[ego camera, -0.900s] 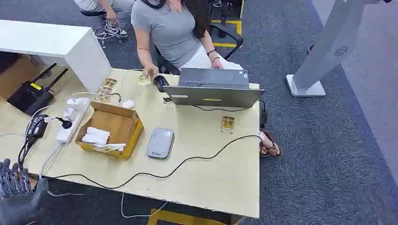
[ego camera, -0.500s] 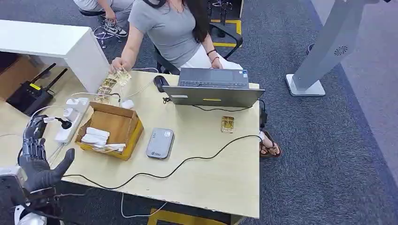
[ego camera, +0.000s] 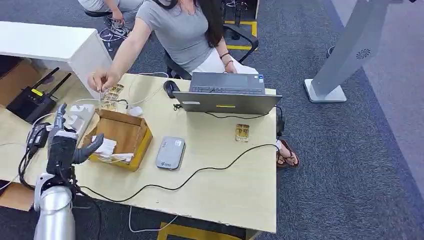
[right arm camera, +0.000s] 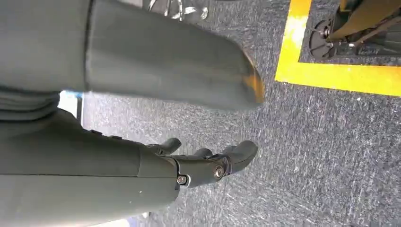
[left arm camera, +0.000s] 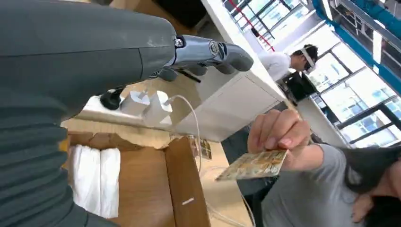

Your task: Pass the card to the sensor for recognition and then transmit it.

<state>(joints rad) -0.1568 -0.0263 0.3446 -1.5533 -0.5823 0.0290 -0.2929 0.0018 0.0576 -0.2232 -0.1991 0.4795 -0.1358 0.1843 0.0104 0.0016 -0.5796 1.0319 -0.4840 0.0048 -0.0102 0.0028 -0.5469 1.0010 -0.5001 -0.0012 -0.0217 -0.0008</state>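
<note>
The left hand is raised over the counter's left edge, fingers spread and released, beside the box. A person's hand holds the card above the far-left corner. The right hand hangs over carpet, fingers seemingly loose, holding nothing.

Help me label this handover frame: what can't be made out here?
- Print on the gold patterned card: blurred in the left wrist view, partly covered by the person's hand.
- Fingers of the robot's right hand: its grey cover hides most in the right wrist view.
- Grey sensor pad: markings too small in the head view.
</note>
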